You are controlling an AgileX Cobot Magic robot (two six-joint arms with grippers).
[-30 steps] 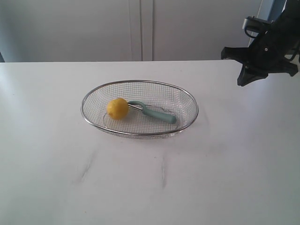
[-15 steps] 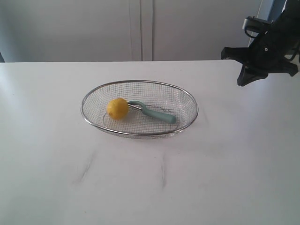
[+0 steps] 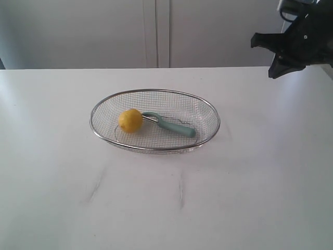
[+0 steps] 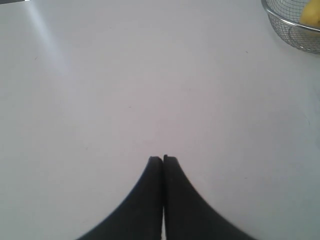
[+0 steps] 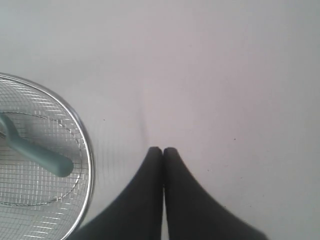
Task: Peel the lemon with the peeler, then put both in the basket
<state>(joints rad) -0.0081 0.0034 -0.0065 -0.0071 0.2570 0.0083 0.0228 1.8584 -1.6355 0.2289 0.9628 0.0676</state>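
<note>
The silver wire basket (image 3: 208, 112) stands on the white table in the exterior view. Inside it the yellow lemon (image 3: 130, 120) lies at the left, touching the head of the teal peeler (image 3: 177, 127), whose handle points right. My right gripper (image 3: 276, 70) hangs high at the upper right, away from the basket, and is shut and empty (image 5: 163, 149). The right wrist view shows the basket rim (image 5: 85, 140) and the peeler handle (image 5: 42, 155). My left gripper (image 4: 163, 158) is shut on nothing above bare table; its view catches the basket (image 4: 280, 25) and lemon (image 4: 311, 16) at a corner.
A pale wall with a vertical panel seam (image 3: 157, 34) stands behind the table's back edge. Faint scuff marks (image 3: 96, 185) lie on the tabletop in front of the basket.
My right arm has risen and drawn back toward the upper right. The lemon, peeler and basket have not moved.
</note>
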